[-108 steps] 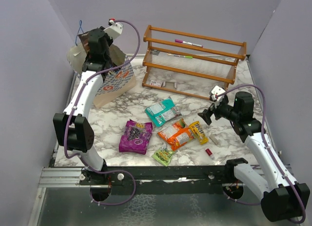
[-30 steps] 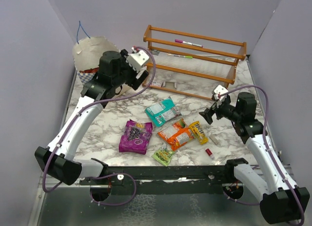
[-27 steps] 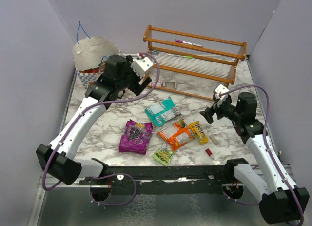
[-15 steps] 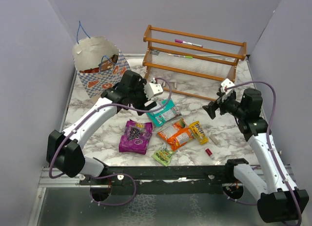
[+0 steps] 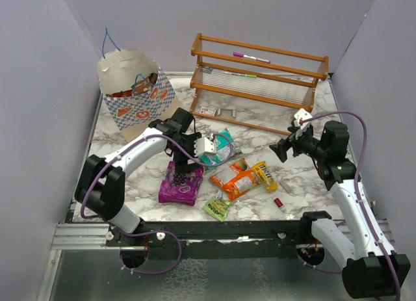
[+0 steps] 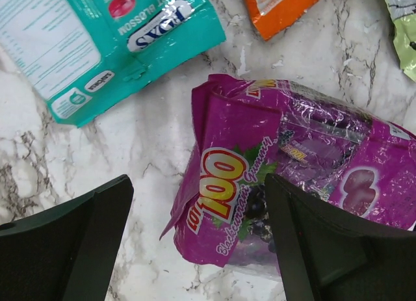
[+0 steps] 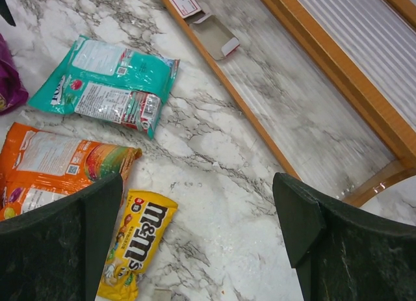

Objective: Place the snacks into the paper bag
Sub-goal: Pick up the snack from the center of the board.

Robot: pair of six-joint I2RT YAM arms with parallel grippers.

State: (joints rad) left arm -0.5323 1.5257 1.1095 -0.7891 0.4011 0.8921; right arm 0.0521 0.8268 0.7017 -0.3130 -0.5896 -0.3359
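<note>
A white marble desk (image 5: 130, 164) is seen from above, with two robot arms mounted at its near edge. The paper bag (image 5: 133, 99), checked in blue and white with orange-red motifs, is stood upright at the far left corner with its mouth open. A wooden rack (image 5: 260, 80) is set along the back.

Five snacks are spread flat near the middle of the desk, well apart from the bag: a purple packet (image 5: 182, 185), a teal packet (image 5: 218, 148) behind it, an orange packet (image 5: 234, 179) to the right, a yellow packet (image 5: 264, 176) beside that, and a small light-green packet (image 5: 218, 207) nearest the arms. A tiny red cylinder (image 5: 278, 202) is laid to the right of them.

The left end effector (image 6: 195, 184) is pointed down over the far end of the purple packet, its fingers spread wide to either side and nothing pinched between them. Contact with the packet cannot be told.

The right end effector (image 7: 195, 184) is held above the desk on the right, near the rack, fingers fully spread and nothing gripped; the teal, orange and yellow packets are seen below it.
</note>
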